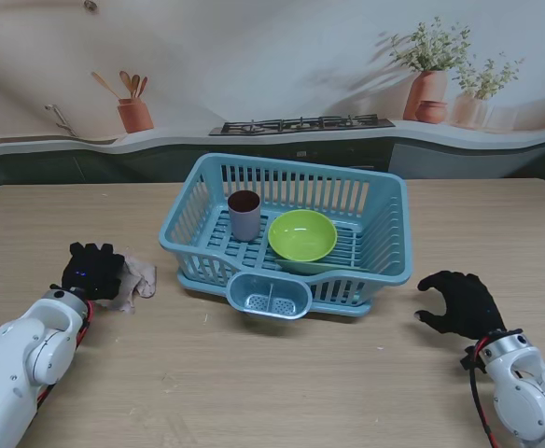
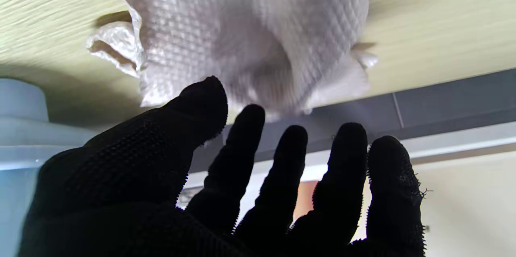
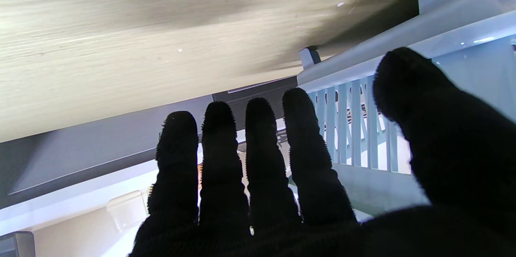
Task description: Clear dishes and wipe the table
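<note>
Dishes look cleared: cup (image 1: 244, 214) and bowl (image 1: 302, 234) sit in rack (image 1: 384, 266), mid-table; wiping left; cloth (image 1: 134, 281) lies near left, my left hand (image 1: 92, 270) spread over it, gripping nothing; right hand (image 1: 461, 303) open, empty.

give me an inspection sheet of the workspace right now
surface: wooden table, a few pale specks nearer to me than the rack
job's things: blue rack holds the cup upright and the green bowl; crumpled cloth on the table left of the rack
clutter: nothing seen
hands: left hand over the cloth, fingers spread, grip not clear; right hand open, holds nothing, right of the rack
cables: red and black wires at both wrists
surroundings: backdrop of a stove, utensil pot and plants
</note>
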You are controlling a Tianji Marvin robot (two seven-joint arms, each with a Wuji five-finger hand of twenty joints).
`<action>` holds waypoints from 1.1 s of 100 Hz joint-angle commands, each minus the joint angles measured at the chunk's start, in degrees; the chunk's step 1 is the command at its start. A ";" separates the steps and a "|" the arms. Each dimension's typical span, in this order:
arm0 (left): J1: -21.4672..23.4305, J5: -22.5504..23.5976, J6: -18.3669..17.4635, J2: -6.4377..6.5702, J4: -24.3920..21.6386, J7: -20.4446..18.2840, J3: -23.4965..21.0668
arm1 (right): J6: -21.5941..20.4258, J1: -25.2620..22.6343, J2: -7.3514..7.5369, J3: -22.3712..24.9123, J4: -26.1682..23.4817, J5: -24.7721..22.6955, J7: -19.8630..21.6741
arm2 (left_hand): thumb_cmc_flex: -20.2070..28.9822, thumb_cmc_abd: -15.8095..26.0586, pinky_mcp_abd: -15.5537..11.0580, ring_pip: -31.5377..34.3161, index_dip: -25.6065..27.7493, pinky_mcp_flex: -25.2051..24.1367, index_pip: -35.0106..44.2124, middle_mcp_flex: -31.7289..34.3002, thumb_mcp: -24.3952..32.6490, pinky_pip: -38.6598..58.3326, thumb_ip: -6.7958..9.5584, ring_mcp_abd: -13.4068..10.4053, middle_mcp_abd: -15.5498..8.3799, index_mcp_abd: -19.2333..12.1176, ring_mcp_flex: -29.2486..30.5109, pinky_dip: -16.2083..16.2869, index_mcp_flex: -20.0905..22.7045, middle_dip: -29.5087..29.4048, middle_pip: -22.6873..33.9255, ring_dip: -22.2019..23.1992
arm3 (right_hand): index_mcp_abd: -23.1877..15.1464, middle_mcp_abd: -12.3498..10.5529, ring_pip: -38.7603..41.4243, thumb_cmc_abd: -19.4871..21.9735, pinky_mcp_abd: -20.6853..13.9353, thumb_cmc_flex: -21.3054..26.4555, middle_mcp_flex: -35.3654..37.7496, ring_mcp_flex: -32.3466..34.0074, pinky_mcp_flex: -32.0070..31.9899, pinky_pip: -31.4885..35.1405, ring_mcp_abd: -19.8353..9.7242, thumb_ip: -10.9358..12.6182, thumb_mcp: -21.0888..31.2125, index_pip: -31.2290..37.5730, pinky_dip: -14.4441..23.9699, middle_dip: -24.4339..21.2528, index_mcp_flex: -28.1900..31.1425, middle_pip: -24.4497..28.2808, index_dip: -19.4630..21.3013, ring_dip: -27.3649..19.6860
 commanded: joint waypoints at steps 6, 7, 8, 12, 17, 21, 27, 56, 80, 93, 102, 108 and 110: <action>1.56 -0.96 -0.82 -0.16 -1.45 0.96 -0.81 | -0.65 -0.03 0.08 0.20 0.00 -0.23 0.66 | -1.73 0.76 1.58 -0.85 -0.55 -2.59 -5.13 -7.29 1.07 -1.03 1.30 0.28 -1.49 0.37 -4.19 -1.80 -5.41 -1.80 -1.32 -0.49 | -0.10 -0.03 -0.24 0.10 0.85 -0.24 -0.16 -0.14 -0.94 -0.45 0.36 0.59 -0.82 -0.54 0.39 -0.93 -0.22 -0.45 0.12 -0.08; 1.68 -1.01 -0.88 -0.18 -1.54 1.06 -0.90 | -0.66 -0.02 0.08 0.21 0.00 -0.23 0.66 | -1.72 0.84 1.51 -0.83 -0.48 -2.69 -5.28 -7.69 0.96 -0.93 1.33 0.17 -1.63 0.28 -4.40 -1.86 -5.72 -1.76 -1.22 -0.44 | -0.13 -0.03 -0.27 0.04 0.79 -0.20 -0.16 -0.13 -0.92 -0.45 0.36 0.60 -0.83 -0.55 0.40 -0.93 -0.22 -0.45 0.12 -0.10; 1.81 -1.05 -0.96 -0.20 -1.63 1.17 -1.00 | -0.68 -0.01 0.08 0.21 0.01 -0.23 0.66 | -1.79 0.90 1.42 -0.81 -0.44 -2.77 -5.41 -8.02 0.87 -0.86 1.33 0.02 -1.89 0.20 -4.53 -1.89 -6.02 -1.74 -1.18 -0.40 | -0.12 -0.03 -0.29 -0.02 0.80 -0.23 -0.15 -0.12 -0.95 -0.47 0.36 0.59 -0.87 -0.55 0.39 -0.93 -0.19 -0.45 0.12 -0.11; 2.32 -1.19 -1.30 -0.27 -1.95 1.60 -1.39 | -0.75 0.02 0.09 0.22 0.02 -0.23 0.68 | -1.93 1.02 1.25 -0.84 -0.38 -2.94 -5.64 -8.60 0.75 -0.68 1.35 -0.18 -2.25 -0.04 -4.89 -1.94 -6.58 -1.70 -1.06 -0.35 | -0.08 -0.03 -0.35 0.00 0.75 -0.26 -0.15 -0.10 -0.92 -0.48 0.36 0.61 -0.90 -0.60 0.40 -0.93 -0.23 -0.46 0.11 -0.14; 2.96 -1.42 -1.79 -0.36 -2.33 2.15 -1.89 | -0.83 0.07 0.08 0.20 0.05 -0.19 0.69 | -2.25 1.14 1.07 -0.84 -0.31 -3.17 -5.83 -8.97 0.54 -0.54 1.33 -0.38 -2.56 -0.27 -5.12 -1.98 -7.08 -1.64 -0.91 -0.29 | -0.11 -0.03 -0.38 -0.01 0.78 -0.27 -0.15 -0.08 -0.94 -0.49 0.36 0.62 -0.92 -0.62 0.41 -0.93 -0.21 -0.46 0.11 -0.15; 3.50 -1.67 -2.15 -0.46 -2.60 2.73 -2.31 | -0.85 0.08 0.08 0.16 0.06 -0.13 0.72 | -2.44 1.35 0.86 -0.96 -0.23 -3.36 -5.89 -9.27 0.38 -0.46 1.33 -0.64 -2.71 -0.59 -5.49 -2.05 -7.27 -1.63 -0.86 -0.30 | -0.04 -0.05 -0.43 -0.05 0.72 -0.28 -0.20 -0.13 -0.92 -0.49 0.39 0.62 -0.96 -0.65 0.42 -0.95 -0.24 -0.51 0.10 -0.17; 4.40 -2.26 -2.70 -0.67 -3.03 3.92 -3.03 | -0.85 0.06 0.09 0.10 0.04 -0.06 0.84 | -2.51 1.88 0.59 -1.19 -0.02 -3.60 -5.81 -9.42 0.22 -0.41 1.36 -0.77 -2.52 -0.85 -5.91 -2.20 -7.14 -1.69 -0.88 -0.33 | -0.13 -0.07 -0.61 -0.10 0.48 -0.33 -0.18 0.01 -0.88 -0.53 0.34 0.64 -1.03 -0.72 0.42 -0.99 -0.28 -0.60 0.11 -0.27; 9.49 -7.05 -7.97 -1.94 -6.19 7.58 -7.23 | -0.30 -0.08 0.07 -0.20 -0.03 0.06 0.96 | -1.08 3.91 -0.51 -0.65 1.54 -3.27 -4.75 -7.54 -1.89 0.58 1.78 -1.01 -2.41 -1.77 -4.92 -2.67 -5.31 -1.89 -0.71 0.09 | -0.13 -0.09 -0.84 -0.54 0.81 -0.65 -0.20 -0.01 -1.04 -0.70 0.34 0.62 -1.24 -0.86 0.45 -1.01 -0.49 -0.70 0.13 -0.37; 13.35 -13.16 -12.40 -3.13 -9.55 7.02 -9.82 | -0.29 0.18 -0.01 -0.68 0.41 0.31 0.50 | 0.65 6.68 -2.81 0.64 3.93 -3.61 -2.28 -2.59 -4.74 1.03 2.34 -0.88 -1.85 -0.89 -3.31 -2.84 -0.81 -0.98 1.13 0.91 | 0.52 -0.04 -0.77 -0.74 0.79 -0.94 -0.52 -0.14 -1.15 -0.83 0.26 0.61 -1.41 -1.04 0.45 -0.98 -1.29 -0.70 0.12 -0.32; 15.09 -15.73 -14.07 -3.62 -11.36 6.65 -10.71 | -0.03 0.51 -0.08 -1.23 1.01 0.62 0.09 | 0.58 7.19 -2.87 2.19 7.26 -3.30 -0.12 -0.39 -6.54 1.79 1.97 -0.57 -2.10 -1.74 -1.65 -2.70 0.21 -0.07 2.72 2.02 | 0.79 -0.03 -0.26 -0.65 0.61 -0.96 -1.01 -0.64 -1.37 -0.85 0.30 0.61 -1.56 -1.01 0.50 -0.70 -1.84 -0.13 0.15 -0.04; 16.46 -17.31 -14.40 -3.89 -13.05 5.84 -11.29 | -0.07 0.67 -0.12 -1.47 1.27 0.83 -0.10 | 0.44 7.01 -2.76 2.12 9.87 -3.11 0.38 0.64 -7.76 1.86 1.38 -0.43 -1.98 -1.95 -0.98 -2.70 0.61 0.04 2.81 2.08 | 1.06 -0.07 -0.06 -0.63 0.62 -1.01 -1.32 -0.78 -1.47 -0.85 0.29 0.62 -1.67 -0.99 0.54 -0.60 -2.18 0.11 0.14 0.06; 17.52 -18.22 -14.56 -4.05 -14.41 5.22 -11.92 | -0.20 0.78 -0.16 -1.60 1.43 0.95 -0.35 | -0.03 7.30 -2.64 2.01 9.51 -3.03 -0.49 0.60 -7.37 1.88 2.01 -0.32 -2.02 -1.79 -0.89 -2.67 0.44 -0.01 2.63 2.01 | 1.41 0.10 0.02 -0.72 0.38 -0.99 -1.71 -1.05 -1.65 -0.93 0.25 0.63 -1.77 -1.03 0.54 -0.52 -2.65 0.27 0.14 0.11; 17.90 -18.53 -14.68 -4.10 -14.85 5.04 -12.15 | -0.24 0.81 -0.19 -1.64 1.48 1.01 -0.45 | -0.22 7.33 -2.64 2.02 9.28 -3.03 -0.86 0.50 -7.26 1.88 2.29 -0.35 -2.06 -1.79 -0.91 -2.67 0.40 -0.01 2.60 2.01 | 1.53 0.05 0.10 -0.73 0.43 -1.00 -1.84 -1.14 -1.72 -0.94 0.29 0.64 -1.78 -0.95 0.55 -0.45 -2.81 0.43 0.17 0.15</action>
